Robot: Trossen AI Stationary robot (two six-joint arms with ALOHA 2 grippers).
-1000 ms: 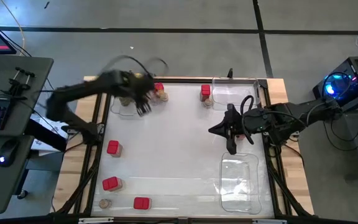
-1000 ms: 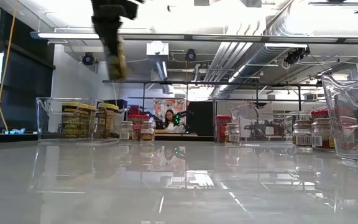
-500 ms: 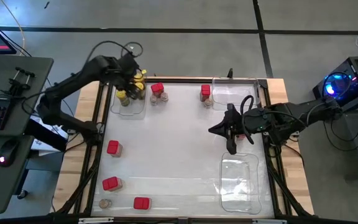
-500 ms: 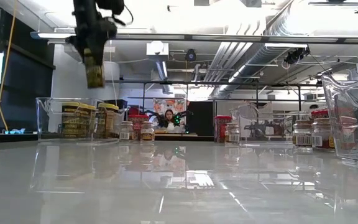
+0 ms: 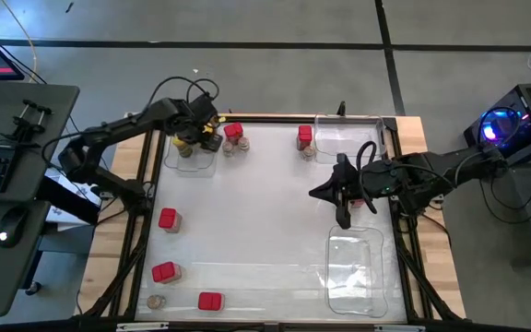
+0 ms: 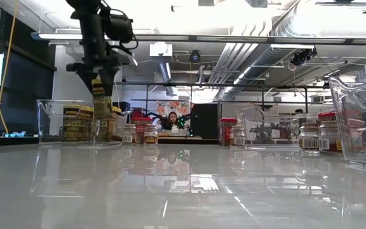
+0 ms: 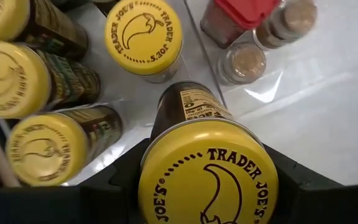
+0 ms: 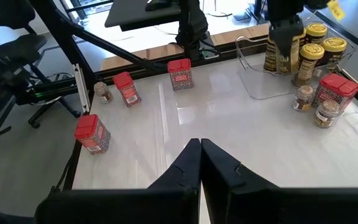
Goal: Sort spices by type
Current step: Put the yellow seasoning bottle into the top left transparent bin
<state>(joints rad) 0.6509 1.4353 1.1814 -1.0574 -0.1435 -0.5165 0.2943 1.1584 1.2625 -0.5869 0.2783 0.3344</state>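
Observation:
My left gripper [image 5: 193, 130] is shut on a yellow-lidded spice jar [image 7: 207, 177], low over the clear tray [image 5: 190, 164] at the table's far left. Several more yellow-lidded jars [image 7: 143, 36] stand upright in that tray. Just right of the tray stand a red-topped box [image 5: 233, 132] and two small brown-lidded jars [image 5: 239, 146]. More red boxes [image 5: 167, 219] stand along the left and near sides. My right gripper [image 5: 341, 218] hangs shut over the table's right half, touching nothing. My left gripper pinches the jar at its yellow lid [image 7: 153, 186], with one dark finger [image 7: 122, 186] on each side of it. The fingers come from above, pointing steeply down. The jar [image 6: 101, 105] hangs nearly upright below them, its lower end between the standing jars.
Two clear trays stand on the right, one at the far side [image 5: 358, 138] and one at the near side [image 5: 356, 267]. A red box [image 5: 304, 136] stands at the far middle. A red box [image 5: 210, 301] and a small brown-lidded jar [image 5: 155, 302] stand near the front left corner.
My left gripper has carried the yellow-lidded jar toward the table's far left corner and then down over the tray. Its wrist has rolled on the way. The jar has sunk from high above the table to the level of the jars in the tray.

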